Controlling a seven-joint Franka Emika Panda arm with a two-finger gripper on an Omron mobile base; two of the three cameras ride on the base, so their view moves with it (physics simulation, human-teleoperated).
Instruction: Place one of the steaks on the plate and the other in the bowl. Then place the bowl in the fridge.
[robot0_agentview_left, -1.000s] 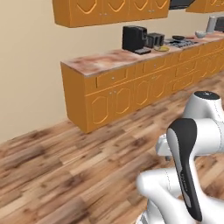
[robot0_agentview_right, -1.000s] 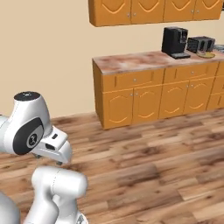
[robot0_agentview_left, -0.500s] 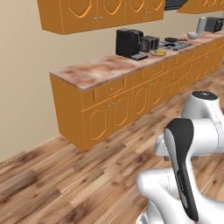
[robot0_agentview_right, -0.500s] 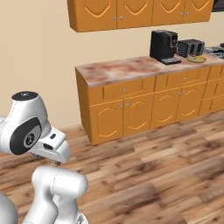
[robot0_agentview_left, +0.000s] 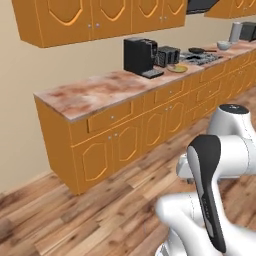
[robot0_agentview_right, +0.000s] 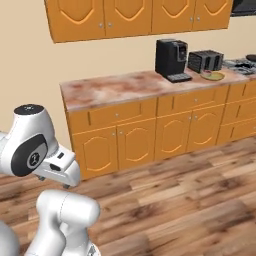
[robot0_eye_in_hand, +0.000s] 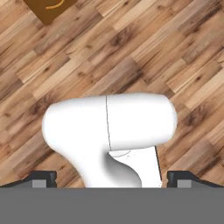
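Note:
The plate, yellow-rimmed with a green centre, lies on the counter beside the toaster; in the right base view the plate is at the far right. A small pale bowl stands far down the counter, too small to make out well. The steaks and the fridge are out of view. My gripper points down at the wooden floor. Its fingertips stand wide apart at the bottom corners of the hand view, open with nothing between them. The arm is folded close over the base.
A long marble-topped counter on orange cabinets runs ahead, with wall cupboards above. On it stand a black coffee machine, a dark toaster and a hob. Wooden floor lies between base and cabinets.
The whole picture has slid left and the counter looms larger in both base views, so the base has driven on. The arm's pose and the open gripper are unchanged.

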